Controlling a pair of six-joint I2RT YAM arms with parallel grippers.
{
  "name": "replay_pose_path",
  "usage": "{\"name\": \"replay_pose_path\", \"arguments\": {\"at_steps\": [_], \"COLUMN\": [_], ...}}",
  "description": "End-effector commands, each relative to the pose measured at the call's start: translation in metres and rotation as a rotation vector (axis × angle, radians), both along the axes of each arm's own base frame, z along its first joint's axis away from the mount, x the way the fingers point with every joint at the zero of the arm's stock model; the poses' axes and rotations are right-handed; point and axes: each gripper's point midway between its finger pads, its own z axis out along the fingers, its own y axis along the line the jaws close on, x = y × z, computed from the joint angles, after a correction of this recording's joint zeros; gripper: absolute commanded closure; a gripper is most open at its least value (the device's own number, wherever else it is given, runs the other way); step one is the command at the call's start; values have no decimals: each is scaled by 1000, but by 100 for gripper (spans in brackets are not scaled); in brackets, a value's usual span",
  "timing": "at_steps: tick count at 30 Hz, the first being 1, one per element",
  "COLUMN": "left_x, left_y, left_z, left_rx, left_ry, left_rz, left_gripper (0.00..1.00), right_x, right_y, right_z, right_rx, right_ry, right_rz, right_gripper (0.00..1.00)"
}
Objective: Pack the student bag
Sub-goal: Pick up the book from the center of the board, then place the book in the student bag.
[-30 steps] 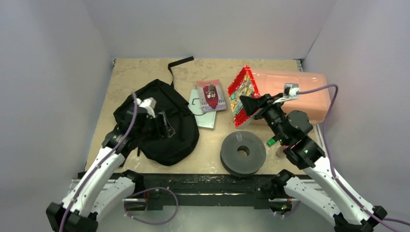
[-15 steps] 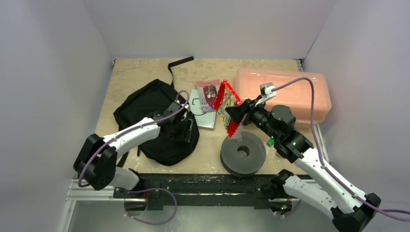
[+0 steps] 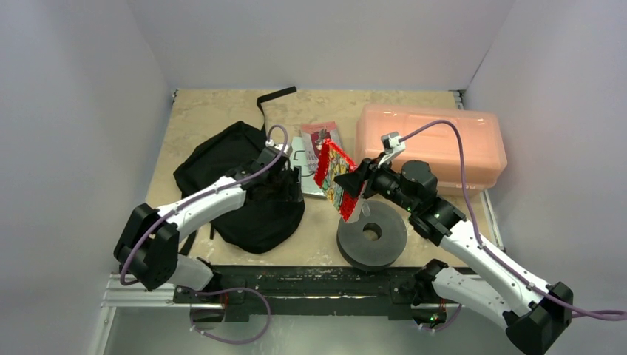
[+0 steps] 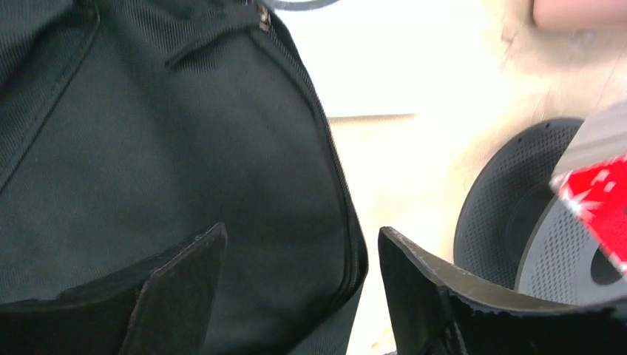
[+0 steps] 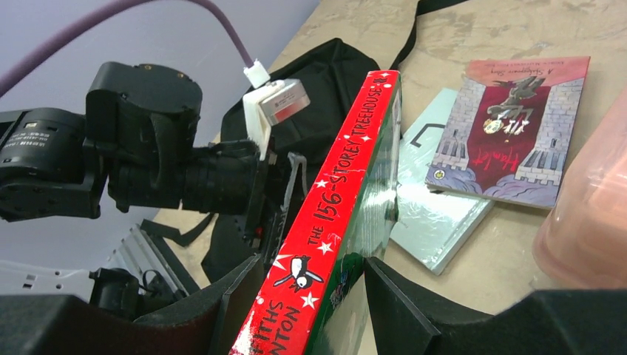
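Right claw [image 5: 314, 303]: clamped on red book [image 5: 340, 200], airborne
Left claw [image 4: 303, 281]: spread wide, empty, over student bag [image 4: 148, 148]
Packed: nothing seen yet

Left of the grey spool [image 3: 372, 234], the left arm [image 3: 211, 200] is white-shelled with black joints and carries a purple cable [image 3: 277, 126]. Right of it, the right arm [image 3: 473, 245] looks alike, its purple cable [image 3: 436, 122] ending in a white plug. The left gripper [image 4: 299, 244] has black wedge fingers.

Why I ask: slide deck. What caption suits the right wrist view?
Right fingers hold a red book off the table; student bag lies beyond.
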Motion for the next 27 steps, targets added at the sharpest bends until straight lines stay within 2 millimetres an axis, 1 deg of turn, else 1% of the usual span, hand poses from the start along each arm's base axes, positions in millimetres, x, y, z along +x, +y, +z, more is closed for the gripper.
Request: {"name": "replay_pose_path", "arguments": {"at_steps": [1,3,6,8,11,14,15,16,17,19,20,23,24,25,27], "left_x": [27,28,27,27,25,25,25,25,25,26,25,25,26,24,22], "left_y": [-14,-13,-11,-10,-14,-17,-19,-19,-16,-10,-6,7,11,15,20], "left_z": [8,-1,-8,-9,-9,-13,-14,-15,-14,-6,2,30,41,51,74], "left_rx": [-20,3,31,36,26,18,16,19,32,56,64,95,106,119,133], "left_ry": [-59,-36,-23,-23,-17,-3,-2,0,-3,-22,-39,-105,-127,-141,-172], "left_rz": [40,39,34,25,6,-9,-17,-18,-15,-11,-13,-15,-15,-18,-46], "left_gripper": [30,38,41,39,31,29,32,37,47,62,68,78,86,88,94], "right_x": [-2,-2,-4,-5,-5,-6,-7,-7,-8,-9,-10,-12,-14,-18,-32], "right_y": [7,7,7,7,8,11,12,13,14,15,16,18,21,25,38], "right_z": [40,38,35,32,28,27,27,27,26,24,22,14,12,13,20], "right_rx": [101,98,97,99,99,103,104,105,106,104,100,106,125,156,261], "right_ry": [-108,-107,-95,-89,-79,-70,-67,-63,-60,-48,-38,6,30,55,139], "right_rz": [36,34,39,43,46,60,66,73,80,90,93,104,115,136,217], "right_gripper": [100,100,100,100,100,100,100,100,100,100,100,100,100,100,100]}}
